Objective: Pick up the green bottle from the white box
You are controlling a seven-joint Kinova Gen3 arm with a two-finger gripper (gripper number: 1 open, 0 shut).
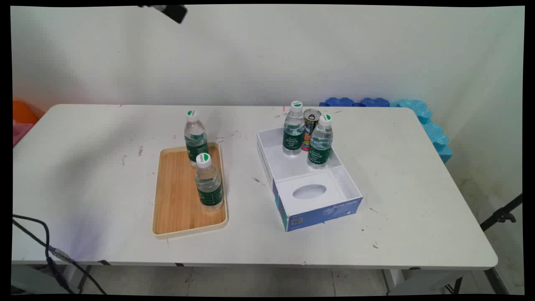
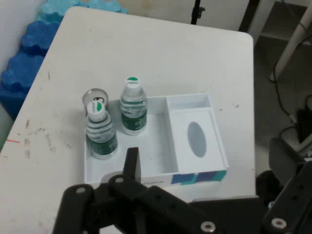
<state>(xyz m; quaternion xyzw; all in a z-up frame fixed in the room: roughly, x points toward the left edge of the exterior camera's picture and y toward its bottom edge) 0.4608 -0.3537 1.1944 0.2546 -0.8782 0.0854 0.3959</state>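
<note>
We see the pincer (image 1: pixel 177 13) raised high above the table (image 1: pixel 418 200), well apart from the white box (image 2: pixel 195 168) below; it is fully open.

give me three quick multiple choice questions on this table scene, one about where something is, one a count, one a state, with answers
1. Where does the can stand?
A. on the wooden tray
B. in the white box, close to its two bottles
C. in the box's compartment with the oval hole

2. How many water bottles are there in all?
A. two
B. three
C. four

3. How do the two bottles on the wooden tray stand?
A. both upright with caps on
B. both lying on their sides
C. one upright, one tipped over

Answers:
1 B: the main view shows the can inside the white box.
2 C: a far bottle and a near bottle on the tray, a left bottle and a right bottle in the box.
3 A: both stand upright, white-and-green caps on top.
</note>
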